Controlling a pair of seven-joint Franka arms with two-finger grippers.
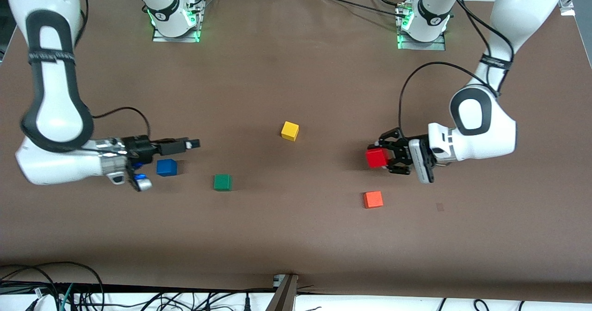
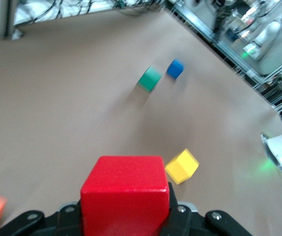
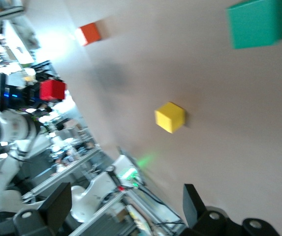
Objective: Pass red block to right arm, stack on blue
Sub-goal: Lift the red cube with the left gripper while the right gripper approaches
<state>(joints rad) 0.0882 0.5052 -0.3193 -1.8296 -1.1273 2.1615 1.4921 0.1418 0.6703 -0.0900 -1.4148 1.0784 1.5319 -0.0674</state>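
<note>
My left gripper (image 1: pixel 380 158) is shut on the red block (image 1: pixel 376 158) and holds it sideways above the table near the orange cube, pointing toward the right arm's end. The red block fills the foreground of the left wrist view (image 2: pixel 124 194). It also shows small in the right wrist view (image 3: pixel 52 90). The blue cube (image 1: pixel 166 167) lies on the table at the right arm's end and shows in the left wrist view (image 2: pixel 175 68). My right gripper (image 1: pixel 193 143) is open and empty, turned sideways over the table beside the blue cube, its fingers (image 3: pixel 57 204) wide apart.
A green cube (image 1: pixel 222 182) lies beside the blue one, slightly nearer the front camera. A yellow cube (image 1: pixel 290 131) sits mid-table. An orange cube (image 1: pixel 373 199) lies nearer the front camera than the red block.
</note>
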